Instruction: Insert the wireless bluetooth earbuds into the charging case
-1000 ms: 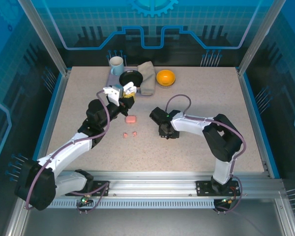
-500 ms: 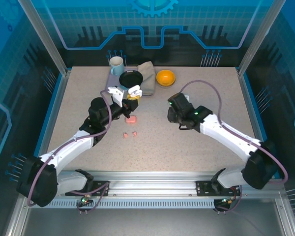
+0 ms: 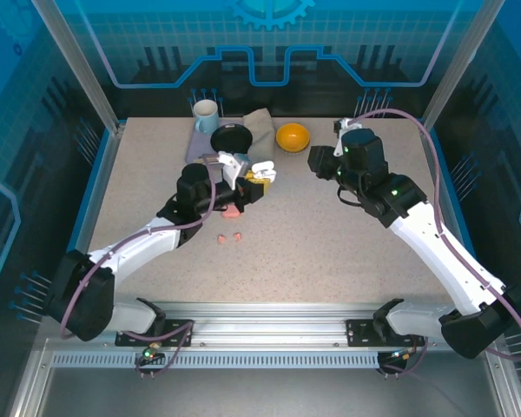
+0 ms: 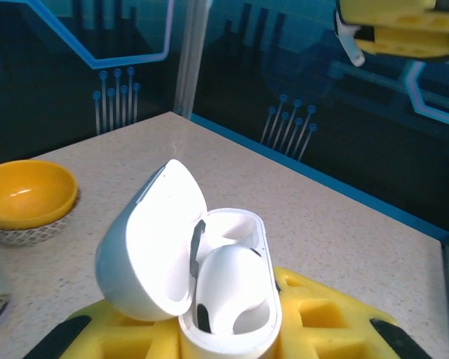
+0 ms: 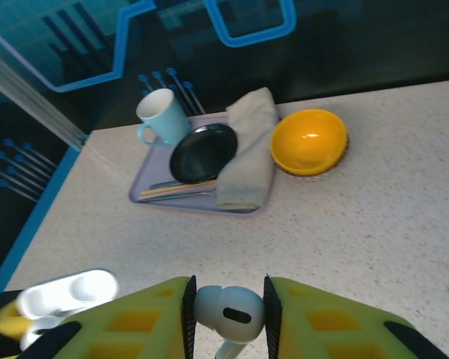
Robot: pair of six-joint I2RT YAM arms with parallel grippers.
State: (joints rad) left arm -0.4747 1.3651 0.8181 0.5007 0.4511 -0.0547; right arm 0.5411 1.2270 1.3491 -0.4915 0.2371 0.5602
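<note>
Speckled counter (image 3: 330, 252) lies well below the right fingers (image 5: 135, 321), which have risen and swung away pinching a white stemmed plastic earbud (image 5: 226, 310), while the left fingers (image 4: 322, 329), closed tight on the open white pebble-shaped charging case (image 4: 232, 299), have carried it toward them, so insertion looks next.

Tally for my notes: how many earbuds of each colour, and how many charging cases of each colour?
Pink earbuds: 2
White earbuds: 2
White charging case: 1
Pink charging case: 1
Total: 6
</note>
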